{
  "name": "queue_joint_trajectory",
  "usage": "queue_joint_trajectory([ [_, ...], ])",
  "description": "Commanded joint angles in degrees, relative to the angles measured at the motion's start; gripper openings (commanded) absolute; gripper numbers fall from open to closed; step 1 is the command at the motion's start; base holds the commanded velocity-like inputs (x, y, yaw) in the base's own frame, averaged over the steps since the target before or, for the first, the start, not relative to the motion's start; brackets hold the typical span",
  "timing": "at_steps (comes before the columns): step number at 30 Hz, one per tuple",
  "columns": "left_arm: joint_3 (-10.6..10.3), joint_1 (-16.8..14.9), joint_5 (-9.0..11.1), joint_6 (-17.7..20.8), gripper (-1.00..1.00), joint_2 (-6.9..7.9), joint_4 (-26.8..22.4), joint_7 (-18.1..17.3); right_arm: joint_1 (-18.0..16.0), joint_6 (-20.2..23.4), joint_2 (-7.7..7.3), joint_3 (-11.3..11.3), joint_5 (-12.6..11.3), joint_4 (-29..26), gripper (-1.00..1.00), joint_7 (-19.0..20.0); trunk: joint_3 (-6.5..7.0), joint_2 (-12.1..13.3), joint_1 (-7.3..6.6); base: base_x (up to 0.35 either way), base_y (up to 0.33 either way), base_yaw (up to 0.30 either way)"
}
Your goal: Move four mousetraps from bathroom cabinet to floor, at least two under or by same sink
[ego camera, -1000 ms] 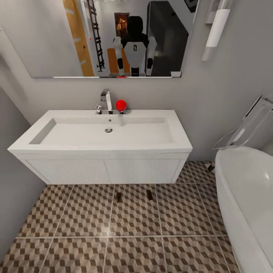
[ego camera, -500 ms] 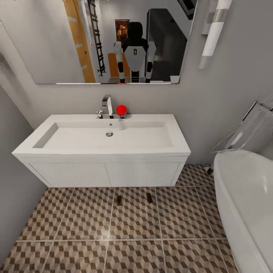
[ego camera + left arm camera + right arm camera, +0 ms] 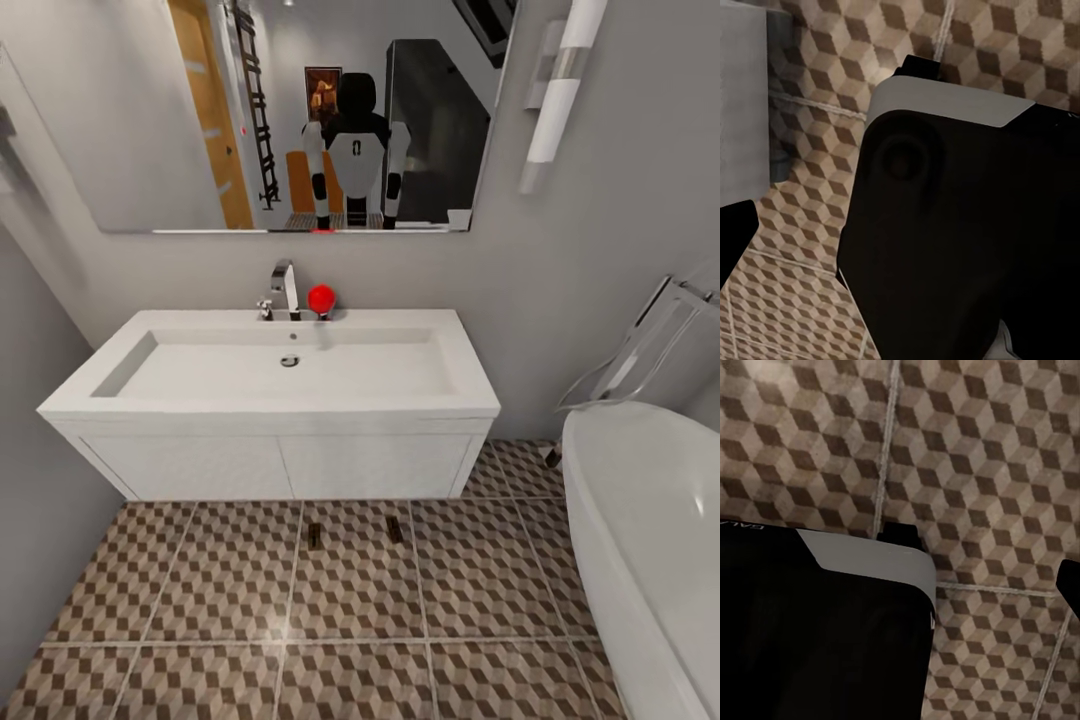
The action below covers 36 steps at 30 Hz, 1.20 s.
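Two mousetraps lie on the cube-patterned bathroom floor (image 3: 220, 600) just in front of the sink (image 3: 280, 375): one mousetrap (image 3: 314, 537) to the left and another mousetrap (image 3: 396, 531) to the right, both small and dark from here. The sink is a wide white basin on a white vanity, with a chrome tap (image 3: 284, 286). The cabinet is out of view. In the left wrist view one dark finger (image 3: 733, 238) sits at the picture's edge over the tiles, beside my own dark body (image 3: 960, 240). The right wrist view has a finger (image 3: 1071, 583) at its edge. Neither holds anything.
A white bathtub (image 3: 640, 530) fills the right side, with a glass screen (image 3: 650, 345) behind it. A grey wall (image 3: 30, 480) closes the left. A red round object (image 3: 321, 297) stands by the tap. The mirror (image 3: 140, 120) reflects my upper body.
The whole head picture has shifted: the sink sits lower and smaller, more mirror and less floor show, so the camera moved back. The two mousetraps have not moved on the tiles.
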Motion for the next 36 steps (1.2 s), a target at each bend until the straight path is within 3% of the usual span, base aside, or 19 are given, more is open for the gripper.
queue_joint_trajectory([
  [1,-0.48,-0.05,0.39,0.12,1.00,-0.03,0.07,0.13,-0.05,-0.30,0.03,0.49,-0.60,0.14,1.00,-0.10,0.05,-0.03,0.00,0.000,0.000,0.000],
  [20,-0.44,-0.05,0.39,0.12,1.00,-0.03,0.08,0.13,-0.05,-0.31,-0.13,0.49,-0.60,0.14,1.00,-0.10,4.81,6.78,-3.73,0.000,0.000,0.000],
  [36,-0.47,-0.03,0.37,0.12,1.00,0.05,-0.01,0.13,-0.04,-0.38,-0.25,0.49,-0.64,0.14,1.00,-0.10,6.26,6.78,-3.73,0.000,0.000,0.000],
])
